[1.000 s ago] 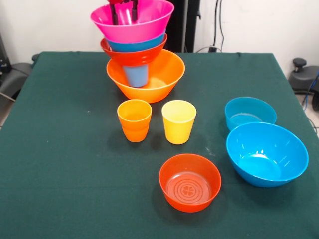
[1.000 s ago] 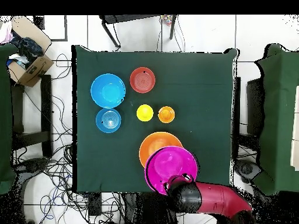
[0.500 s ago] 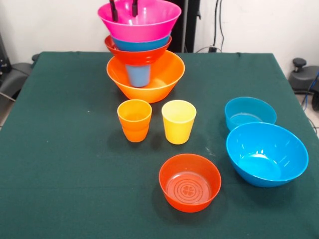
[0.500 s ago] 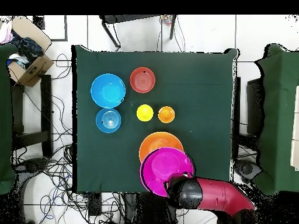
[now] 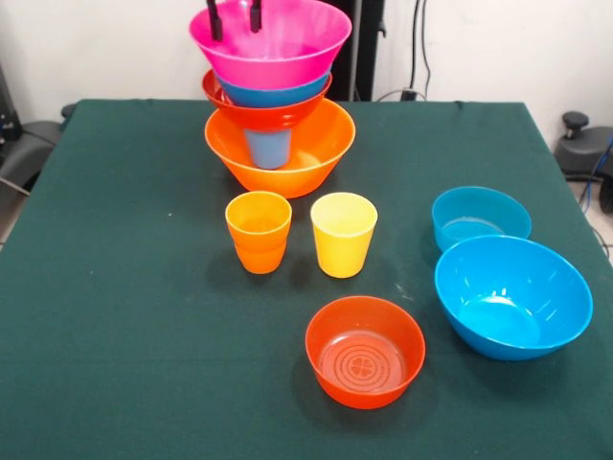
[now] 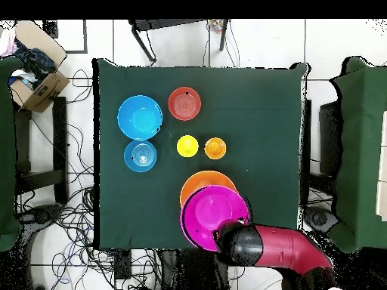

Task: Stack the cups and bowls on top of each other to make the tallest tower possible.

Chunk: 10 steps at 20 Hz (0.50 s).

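The tower (image 5: 273, 101) stood at the upper centre of the front view: a big orange bowl (image 5: 321, 153) on the green bench (image 5: 124, 316) with a blue cup (image 5: 266, 147) inside it, then a red-orange bowl (image 5: 251, 116), a blue bowl (image 5: 278, 96) and the big pink bowl (image 5: 287, 48) on top — the upper bowls leaning slightly toward the frame's right. The gripper (image 5: 235, 17) reached into the pink bowl from the top edge; its two dark fingers (image 5: 215, 21) were spread apart, neither visibly clamping the rim.

Below the tower, an orange cup (image 5: 259, 230) and a yellow cup (image 5: 343, 233) stood upright, just beside each other. A second red-orange bowl (image 5: 365, 351) sat lower centre. At the right, a small blue bowl (image 5: 480, 217) lay close to a large blue bowl (image 5: 512, 295).

In the overhead view the red arm (image 6: 283, 249) entered from the lower right, its black wrist over the pink bowl's (image 6: 208, 215) rim.
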Tool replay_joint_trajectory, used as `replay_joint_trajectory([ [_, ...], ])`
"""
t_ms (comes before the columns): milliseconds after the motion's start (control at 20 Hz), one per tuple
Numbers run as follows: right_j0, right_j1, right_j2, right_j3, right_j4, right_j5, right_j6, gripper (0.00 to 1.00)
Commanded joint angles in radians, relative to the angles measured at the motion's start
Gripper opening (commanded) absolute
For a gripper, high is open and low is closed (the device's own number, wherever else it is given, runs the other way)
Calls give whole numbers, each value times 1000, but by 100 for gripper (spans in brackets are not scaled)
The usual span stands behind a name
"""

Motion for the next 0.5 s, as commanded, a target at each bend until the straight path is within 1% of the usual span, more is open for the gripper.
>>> replay_joint_trajectory([
  [50, 28, 23, 85, -45, 22, 81, 24, 100],
  [500, 26, 17, 93, -43, 26, 86, 24, 100],
])
